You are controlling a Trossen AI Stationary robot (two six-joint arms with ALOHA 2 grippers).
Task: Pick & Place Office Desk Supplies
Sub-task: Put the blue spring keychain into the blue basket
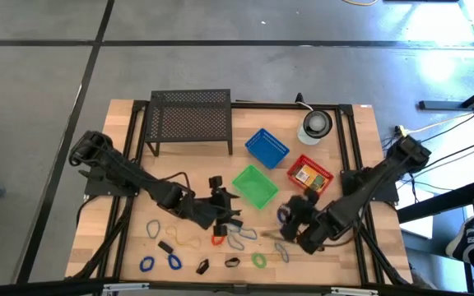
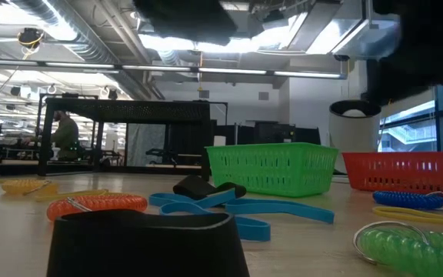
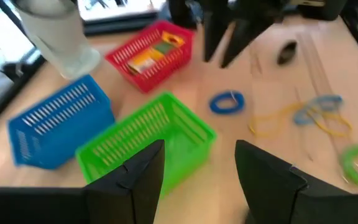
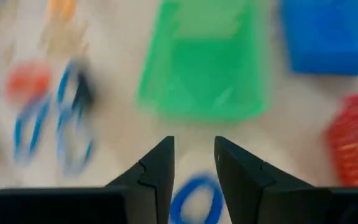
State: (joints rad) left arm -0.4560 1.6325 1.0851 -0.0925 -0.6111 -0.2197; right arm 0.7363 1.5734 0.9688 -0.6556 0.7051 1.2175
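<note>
Office desk supplies lie scattered on the near half of the wooden table: blue loops (image 1: 153,228), a tan loop (image 1: 184,239), an orange coil (image 1: 218,239), a green coil (image 1: 258,260), small black clips (image 1: 232,263) and blue-grey bands (image 1: 239,237). Yellow-orange packets (image 3: 149,55) lie in the red basket (image 1: 309,174). My left gripper (image 1: 225,205) stands open above the table near the green basket (image 3: 148,146), with nothing between its fingers. My right gripper (image 4: 194,165) is open and points down at a slant over a blue coil (image 4: 197,200) that lies flat on the table.
A blue basket (image 1: 267,146) stands behind the green one. A black mesh rack (image 1: 190,119) stands at the far left and a round white and grey object (image 1: 316,125) at the far right. Both arms reach over the table's middle, close together.
</note>
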